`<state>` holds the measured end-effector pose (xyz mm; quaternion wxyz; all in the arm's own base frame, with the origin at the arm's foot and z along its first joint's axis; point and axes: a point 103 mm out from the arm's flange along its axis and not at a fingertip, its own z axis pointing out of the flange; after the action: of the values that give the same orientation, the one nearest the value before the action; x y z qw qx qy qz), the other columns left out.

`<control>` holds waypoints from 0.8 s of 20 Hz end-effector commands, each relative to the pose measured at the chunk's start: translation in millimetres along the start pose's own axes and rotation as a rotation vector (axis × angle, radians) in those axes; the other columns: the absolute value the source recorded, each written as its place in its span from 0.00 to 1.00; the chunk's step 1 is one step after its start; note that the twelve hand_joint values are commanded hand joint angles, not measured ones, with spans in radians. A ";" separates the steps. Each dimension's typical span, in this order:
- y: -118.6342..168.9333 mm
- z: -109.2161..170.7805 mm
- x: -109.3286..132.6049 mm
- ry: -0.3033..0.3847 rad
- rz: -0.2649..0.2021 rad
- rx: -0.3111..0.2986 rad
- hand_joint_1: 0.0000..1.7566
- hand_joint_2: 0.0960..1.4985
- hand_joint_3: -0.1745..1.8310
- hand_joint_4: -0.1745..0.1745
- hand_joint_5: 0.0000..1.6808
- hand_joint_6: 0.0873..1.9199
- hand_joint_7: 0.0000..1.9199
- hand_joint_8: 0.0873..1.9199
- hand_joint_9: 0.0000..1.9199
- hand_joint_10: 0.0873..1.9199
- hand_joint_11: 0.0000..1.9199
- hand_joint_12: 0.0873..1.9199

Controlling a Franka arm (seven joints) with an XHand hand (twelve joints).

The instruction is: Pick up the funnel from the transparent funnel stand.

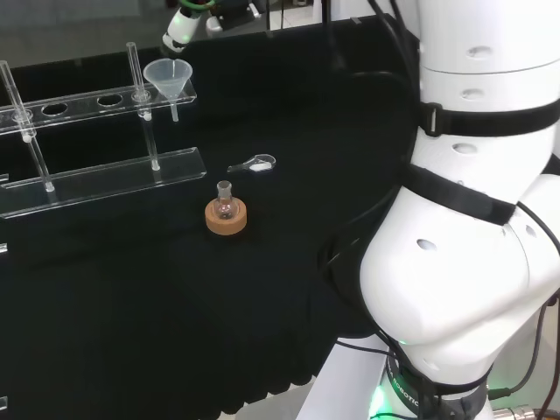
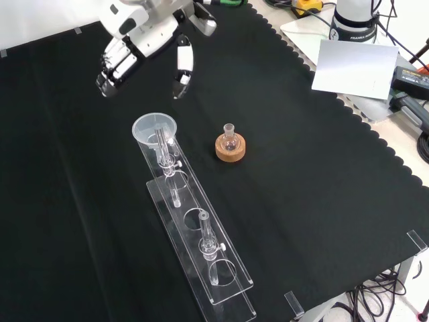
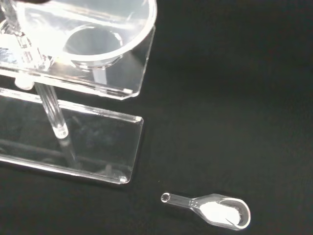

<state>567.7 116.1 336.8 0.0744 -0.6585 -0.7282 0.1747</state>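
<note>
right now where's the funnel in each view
Head view: funnel upper left, seated in the right end of the clear stand.
Front view: funnel left of centre, at the stand's far end.
Wrist view: funnel close, seated in the stand.
Shared landmark: the stand's top plate.

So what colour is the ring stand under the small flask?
Light brown, a cork ring on the black cloth; the front view shows it best.
</note>
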 end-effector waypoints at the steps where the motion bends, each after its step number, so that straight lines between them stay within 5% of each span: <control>1: 8.0 8.6 27.8 -0.065 0.007 0.074 0.36 0.41 0.33 0.59 0.03 0.00 0.00 0.13 0.06 0.40 0.16 0.77; 10: 19.0 21.5 39.1 -0.088 -0.013 0.089 0.37 0.40 0.34 0.59 0.03 0.00 0.00 0.14 0.05 0.41 0.16 0.77; 16: 22.7 27.2 36.9 -0.082 0.014 0.090 0.37 0.39 0.35 0.60 0.03 0.00 0.00 0.17 0.06 0.41 0.17 0.77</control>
<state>573.6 151.7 303.6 0.0703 -0.6422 -0.7260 0.2359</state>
